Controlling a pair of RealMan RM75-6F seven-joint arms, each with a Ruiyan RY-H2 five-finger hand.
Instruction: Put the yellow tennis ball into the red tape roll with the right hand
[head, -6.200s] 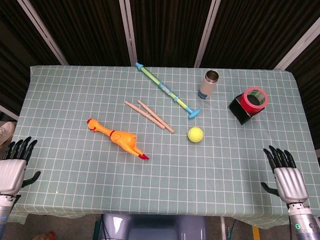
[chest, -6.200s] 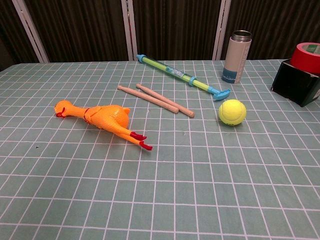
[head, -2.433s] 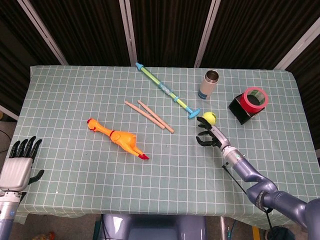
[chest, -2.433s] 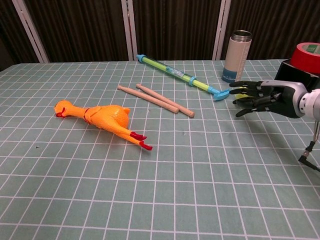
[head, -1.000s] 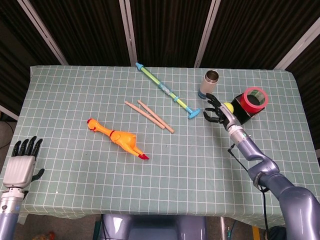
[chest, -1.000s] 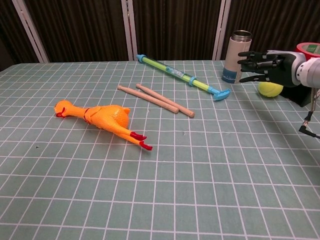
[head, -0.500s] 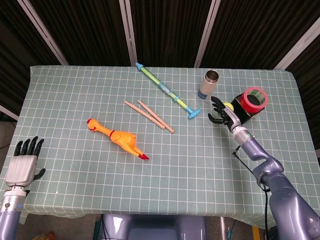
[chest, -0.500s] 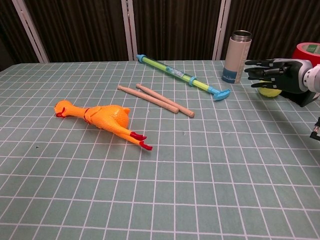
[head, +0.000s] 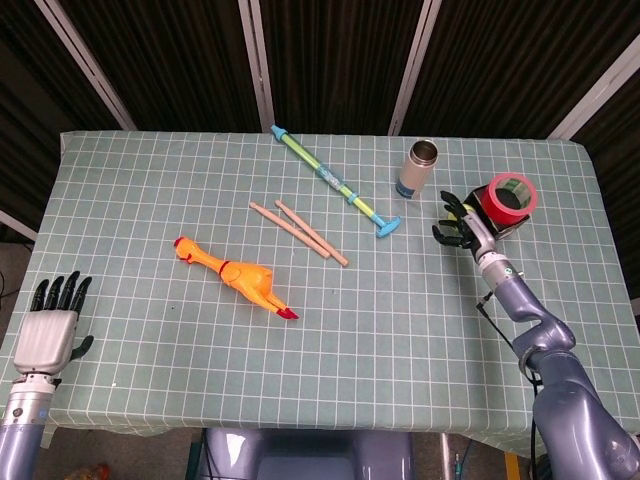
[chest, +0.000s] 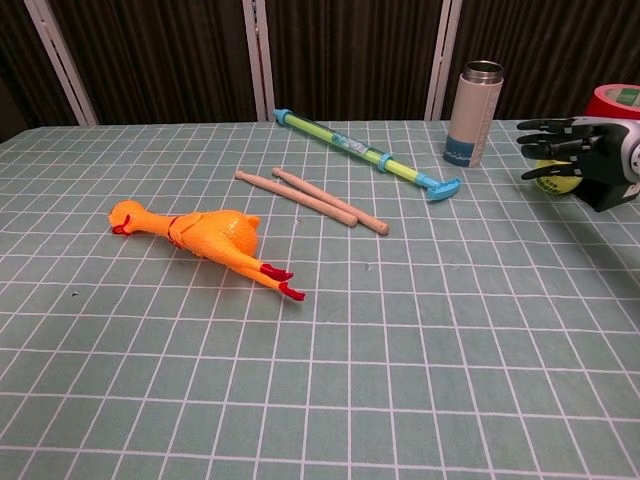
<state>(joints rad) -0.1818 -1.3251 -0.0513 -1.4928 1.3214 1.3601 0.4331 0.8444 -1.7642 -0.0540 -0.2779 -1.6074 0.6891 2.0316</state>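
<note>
The yellow tennis ball (chest: 558, 175) shows between the spread fingers of my right hand (chest: 570, 150), close to the palm and low beside the black box (chest: 612, 190). The hand holds it loosely, fingers pointing left. In the head view the right hand (head: 458, 225) covers the ball, just left of the box. The red tape roll (head: 512, 195) lies tilted on top of that box, its opening facing up; in the chest view the tape roll (chest: 618, 100) sits above and right of the hand. My left hand (head: 52, 325) hangs open over the table's front left corner.
A metal bottle (head: 418, 168) stands just left of the right hand. A green-blue water gun (head: 335, 180), two wooden sticks (head: 300, 232) and an orange rubber chicken (head: 235, 275) lie across the middle of the checked tablecloth.
The right hand has come up from the front edge, met the ball mid-table and moved it back and right to the black box. In the last half second it shifted slightly further right.
</note>
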